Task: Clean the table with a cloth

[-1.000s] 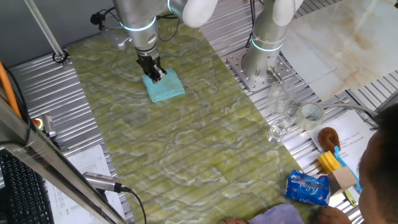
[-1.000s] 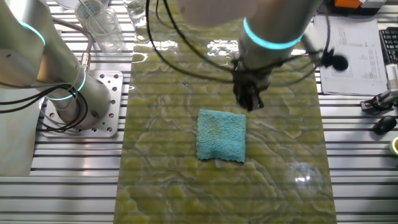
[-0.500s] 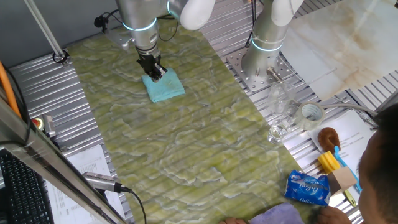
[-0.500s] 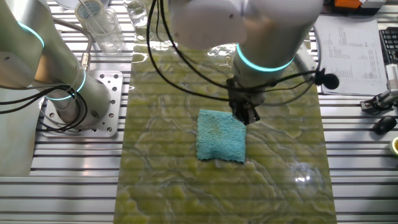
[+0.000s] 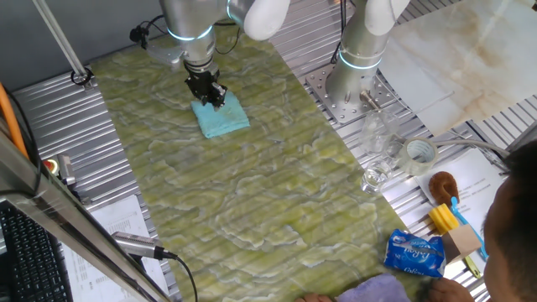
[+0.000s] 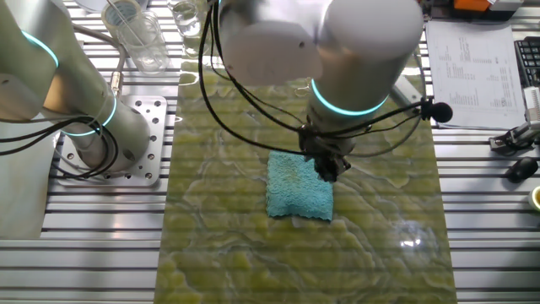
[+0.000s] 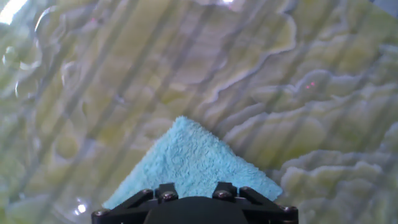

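The light-blue cloth (image 5: 223, 118) lies flat on the yellow-green marbled table (image 5: 252, 193), towards its far end. My gripper (image 5: 208, 94) hangs just above the cloth's far corner, fingers pointing down. From the other side, the gripper (image 6: 327, 168) is over the upper right corner of the cloth (image 6: 295, 190). The hand view looks down on that corner of the cloth (image 7: 189, 160) against the table (image 7: 267, 74). The black base of the hand and its two fingers show at the bottom edge there. The fingers look slightly apart with nothing between them.
A second arm's base (image 5: 351, 80) is bolted beside the table. Clear plastic cups (image 5: 377, 155), a tape roll (image 5: 419, 153), a brush (image 5: 443, 184) and a glossy blue packet (image 5: 414, 254) sit on the metal panel at the right. A person's head (image 5: 512, 235) is at the near right.
The gripper has come down and moved in from beyond the cloth's edge to over its corner. The cloth has not moved.
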Controlling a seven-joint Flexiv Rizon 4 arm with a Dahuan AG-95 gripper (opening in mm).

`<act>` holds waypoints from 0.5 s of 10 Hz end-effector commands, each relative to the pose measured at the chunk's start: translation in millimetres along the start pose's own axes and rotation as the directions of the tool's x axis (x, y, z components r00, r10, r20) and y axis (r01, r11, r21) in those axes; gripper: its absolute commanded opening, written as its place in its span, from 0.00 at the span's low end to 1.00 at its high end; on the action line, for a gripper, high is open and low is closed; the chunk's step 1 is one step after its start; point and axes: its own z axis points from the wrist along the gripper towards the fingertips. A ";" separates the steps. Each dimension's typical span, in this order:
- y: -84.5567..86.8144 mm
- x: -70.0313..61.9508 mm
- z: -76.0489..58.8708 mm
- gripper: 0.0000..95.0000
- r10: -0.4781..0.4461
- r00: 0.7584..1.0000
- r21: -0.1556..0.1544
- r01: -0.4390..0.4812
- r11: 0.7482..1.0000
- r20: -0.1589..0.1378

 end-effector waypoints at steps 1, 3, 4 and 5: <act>-1.3 9.3 8.9 0.60 -0.069 0.998 -0.003 0.069 0.998 -0.008; -2.5 15.0 15.0 0.80 -0.123 0.992 -0.009 0.123 0.992 -0.012; -1.3 16.0 17.9 0.80 -0.131 0.991 -0.009 0.131 0.991 -0.011; 0.2 16.3 20.7 0.80 -0.133 0.991 -0.009 0.133 0.991 -0.011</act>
